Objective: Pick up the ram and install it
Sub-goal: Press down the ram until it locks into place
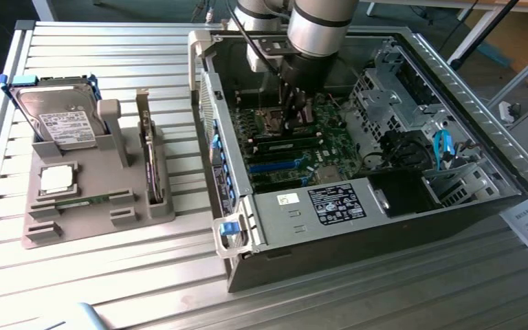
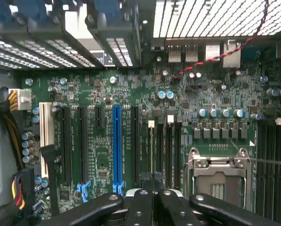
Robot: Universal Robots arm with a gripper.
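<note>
The black two-finger gripper (image 1: 289, 127) on the silver-and-black robot arm (image 1: 315, 34) is lowered inside the open dark grey computer case (image 1: 447, 206), directly above the green motherboard (image 1: 337, 148). In the wrist view the black fingers (image 2: 145, 207) are closed together over the black memory slots (image 2: 161, 150) beside the silver processor socket (image 2: 218, 176). Whether a module sits between the fingers cannot be determined. The long, narrow green ram stick (image 1: 79, 202) lies flat in the grey plastic parts holder (image 1: 94, 220) on the slatted metal table (image 1: 108, 289), well apart from the case, near the silver hard drive (image 1: 62, 124).
</note>
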